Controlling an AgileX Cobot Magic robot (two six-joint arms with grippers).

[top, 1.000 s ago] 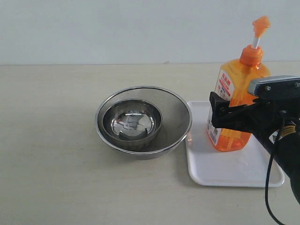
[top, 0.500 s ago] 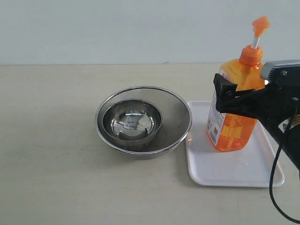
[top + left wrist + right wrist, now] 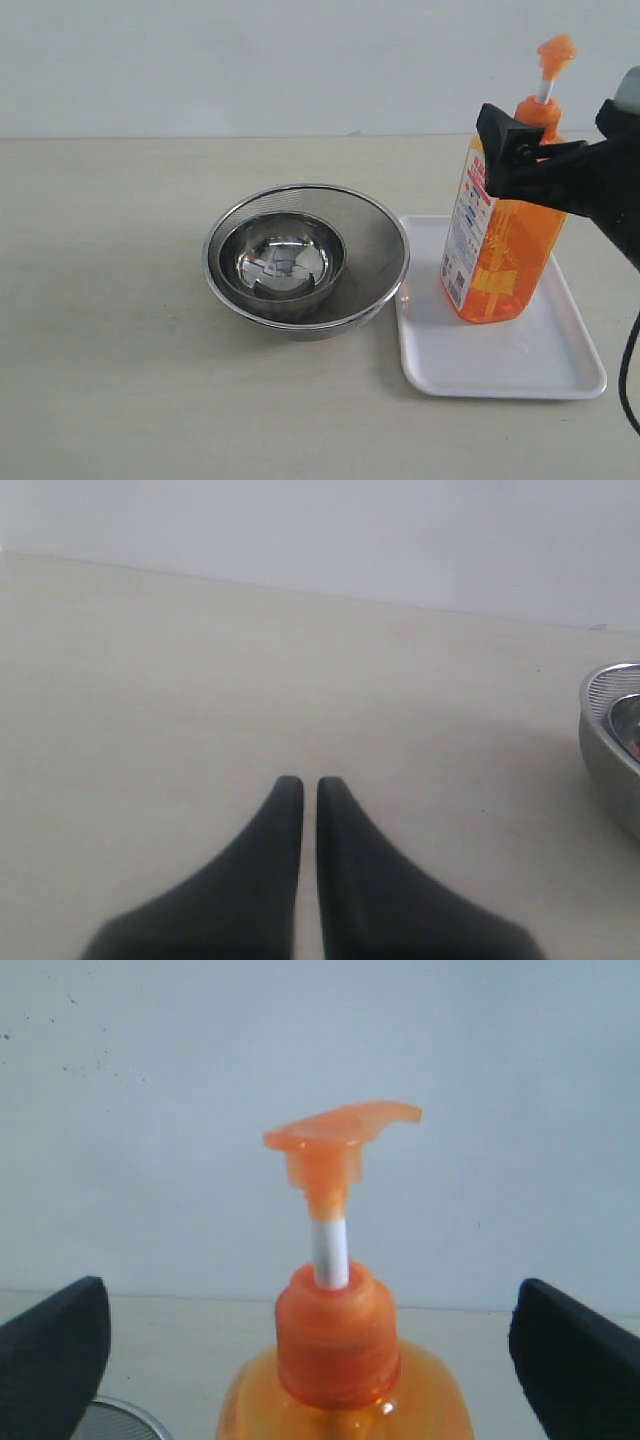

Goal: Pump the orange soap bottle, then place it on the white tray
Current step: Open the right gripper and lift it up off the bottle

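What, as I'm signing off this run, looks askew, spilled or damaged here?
Nothing stands out. The orange soap bottle stands upright on the white tray, pump head raised, no spill visible. The small steel bowl sits nested inside the larger bowl. The right gripper is open, in front of the bottle's neck.

Your left gripper (image 3: 310, 785) is held well above the counter (image 3: 180, 670). Its two dark fingers (image 3: 245, 890) are closed, with only a thin slit between them, and the tips point toward the far edge. Your right gripper (image 3: 318, 1355) hangs high near the counter's right edge, jaws spread fully wide and level, reaching leftward. Your right arm (image 3: 612, 185) enters from the right, with a black cable (image 3: 631, 375) hanging beneath.
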